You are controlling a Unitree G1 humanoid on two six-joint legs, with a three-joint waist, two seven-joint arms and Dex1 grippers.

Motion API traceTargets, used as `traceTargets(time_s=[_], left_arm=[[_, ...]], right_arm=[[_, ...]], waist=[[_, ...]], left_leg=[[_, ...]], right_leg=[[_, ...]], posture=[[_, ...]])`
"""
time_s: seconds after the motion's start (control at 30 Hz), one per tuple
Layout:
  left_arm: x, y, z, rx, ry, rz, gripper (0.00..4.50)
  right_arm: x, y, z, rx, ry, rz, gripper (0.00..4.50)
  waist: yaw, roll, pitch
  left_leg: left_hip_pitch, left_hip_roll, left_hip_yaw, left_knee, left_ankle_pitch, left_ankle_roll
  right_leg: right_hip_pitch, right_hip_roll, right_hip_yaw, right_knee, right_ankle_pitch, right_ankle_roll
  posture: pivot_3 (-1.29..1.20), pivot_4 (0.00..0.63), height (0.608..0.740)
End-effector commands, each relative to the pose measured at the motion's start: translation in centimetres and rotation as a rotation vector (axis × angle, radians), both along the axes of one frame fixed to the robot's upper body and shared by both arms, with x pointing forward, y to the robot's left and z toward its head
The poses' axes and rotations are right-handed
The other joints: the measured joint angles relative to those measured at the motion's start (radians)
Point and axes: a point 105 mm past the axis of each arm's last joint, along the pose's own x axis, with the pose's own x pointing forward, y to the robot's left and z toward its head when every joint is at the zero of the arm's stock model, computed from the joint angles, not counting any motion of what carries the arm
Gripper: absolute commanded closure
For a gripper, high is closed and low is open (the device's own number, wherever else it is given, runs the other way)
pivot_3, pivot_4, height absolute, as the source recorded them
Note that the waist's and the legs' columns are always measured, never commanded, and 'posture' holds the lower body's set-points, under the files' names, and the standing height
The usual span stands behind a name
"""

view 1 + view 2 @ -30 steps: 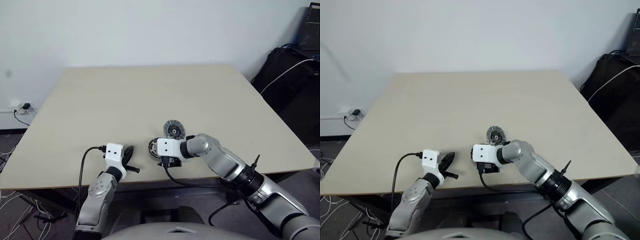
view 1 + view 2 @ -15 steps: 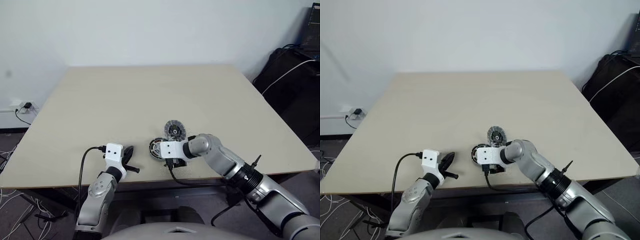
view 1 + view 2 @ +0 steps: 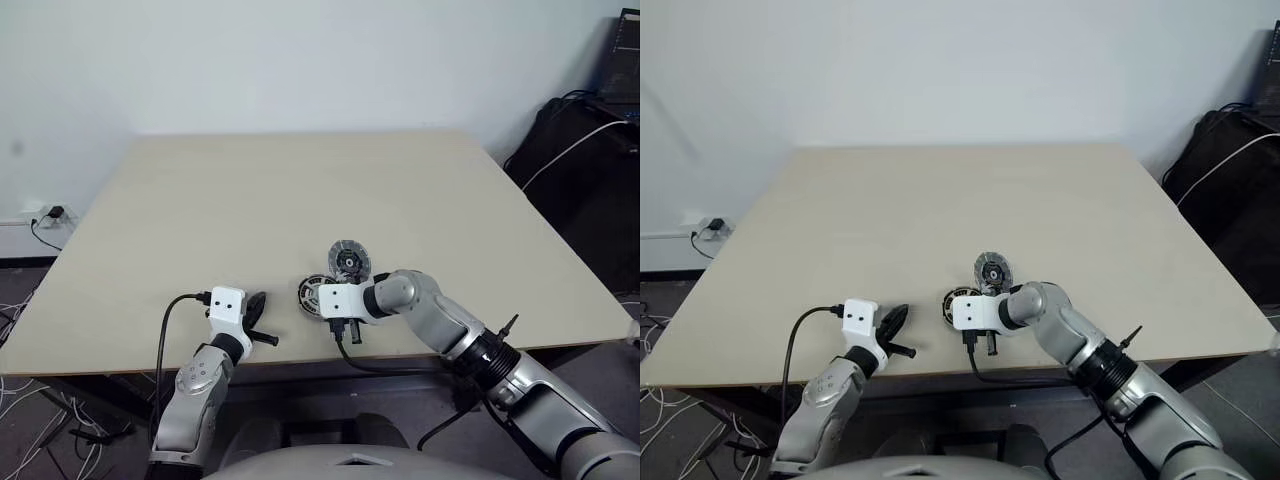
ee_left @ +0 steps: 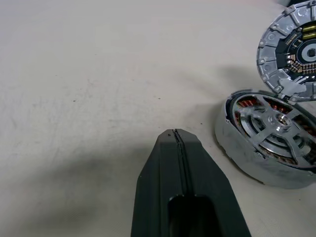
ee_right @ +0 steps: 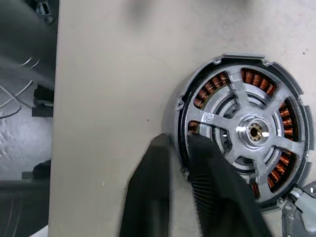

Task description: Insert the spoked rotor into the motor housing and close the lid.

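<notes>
Spoked rotor (image 5: pixel 252 132) seated in motor housing (image 5: pixel 296 94); my right jaws (image 5: pixel 178 148) pinch the housing's rim. Lid (image 3: pixel 348 259) beside it on counter (image 3: pixel 300 190). My left jaws (image 4: pixel 177 136) together.

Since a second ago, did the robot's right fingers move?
Yes. The right gripper closed its fingers onto the motor housing rim; against the lid, the white wrist sits slightly further right.

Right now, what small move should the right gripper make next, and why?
Probably lift the right gripper off the motor housing rim and reach for the lid: the spoked rotor looks seated over the coils, and the lid lies beside it.
</notes>
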Motion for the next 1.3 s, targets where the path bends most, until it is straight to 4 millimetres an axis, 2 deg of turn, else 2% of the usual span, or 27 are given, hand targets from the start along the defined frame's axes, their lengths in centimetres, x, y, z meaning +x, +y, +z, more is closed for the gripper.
traceTargets(time_s=[0.03, 0.2, 0.33, 0.43, 0.63, 0.93, 1.03, 1.17, 1.3], left_arm=[[0.5, -0.2, 1.1, -0.015, -0.043, 0.000, 4.50], [0.6, -0.5, 1.0, -0.020, -0.041, -0.006, 4.50], [0.5, -0.6, 1.0, -0.021, -0.040, -0.007, 4.50], [0.5, -0.5, 0.9, -0.023, -0.037, -0.006, 4.50], [0.4, -0.6, 0.8, -0.024, -0.032, -0.008, 4.50], [0.4, -0.7, 0.8, -0.024, -0.031, -0.012, 4.50], [0.4, -0.6, 0.8, -0.021, -0.033, -0.012, 4.50], [0.5, -0.4, 0.9, -0.015, -0.035, -0.012, 4.50], [0.6, -0.3, 1.0, -0.012, -0.037, -0.018, 4.50]], right_arm=[[0.6, -0.1, 1.7, 0.059, -0.007, -0.059, 4.41], [0.4, 0.0, 2.0, 0.087, 0.024, -0.111, 4.41], [0.4, 0.5, 2.7, 0.151, 0.120, -0.286, 4.41], [-0.3, 0.8, 3.1, 0.172, 0.206, -0.396, 4.41], [-1.5, 1.7, 3.1, 0.184, 0.293, -0.460, 4.41], [1.5, 1.8, 1.7, 0.207, 0.186, -0.620, 4.41], [1.8, 2.4, 1.9, 0.242, 0.180, -0.636, 3.40], [1.4, 4.4, 3.7, 0.353, 0.224, -0.605, 2.12], [1.3, 6.1, 7.0, 0.510, 0.249, -0.601, 2.12]], waist=[[0.001, 0.000, 0.000], [0.004, 0.000, 0.000], [0.005, 0.000, 0.000], [0.006, 0.000, 0.000], [0.006, 0.001, 0.001], [0.000, 0.001, 0.001], [-0.001, 0.001, 0.001], [-0.002, 0.001, 0.001], [-0.008, 0.002, 0.001]], left_leg=[[0.000, 0.000, 0.000, 0.000, 0.000, 0.000], [-0.002, 0.000, 0.000, 0.000, 0.000, 0.001], [-0.004, 0.000, 0.000, 0.000, -0.001, 0.001], [-0.005, 0.000, -0.001, 0.000, -0.001, 0.001], [-0.005, 0.000, -0.002, 0.000, -0.001, 0.000], [-0.004, -0.001, -0.003, 0.000, -0.001, -0.001], [-0.004, -0.001, -0.002, 0.000, 0.000, -0.002], [-0.003, -0.001, -0.003, 0.000, 0.001, -0.002], [-0.004, -0.001, -0.003, -0.001, 0.002, -0.001]], right_leg=[[0.000, 0.000, 0.000, 0.000, 0.000, 0.000], [-0.001, 0.000, 0.000, 0.000, 0.002, -0.003], [-0.001, 0.000, 0.000, 0.000, 0.002, -0.004], [-0.003, -0.001, 0.000, 0.000, 0.002, -0.004], [-0.004, -0.002, -0.002, -0.001, 0.002, -0.004], [-0.004, -0.001, -0.003, -0.001, 0.002, -0.003], [-0.003, -0.001, -0.003, 0.000, 0.002, -0.002], [-0.003, -0.001, -0.003, 0.000, 0.000, 0.002], [-0.004, -0.001, -0.003, 0.000, 0.003, -0.003]], posture=[[0.00, 0.000, 0.740], [0.00, 0.000, 0.740], [0.00, 0.000, 0.740], [0.00, 0.000, 0.740], [0.00, 0.000, 0.740], [0.00, 0.000, 0.740], [0.00, 0.000, 0.740], [0.00, 0.000, 0.740], [0.00, 0.000, 0.740]])
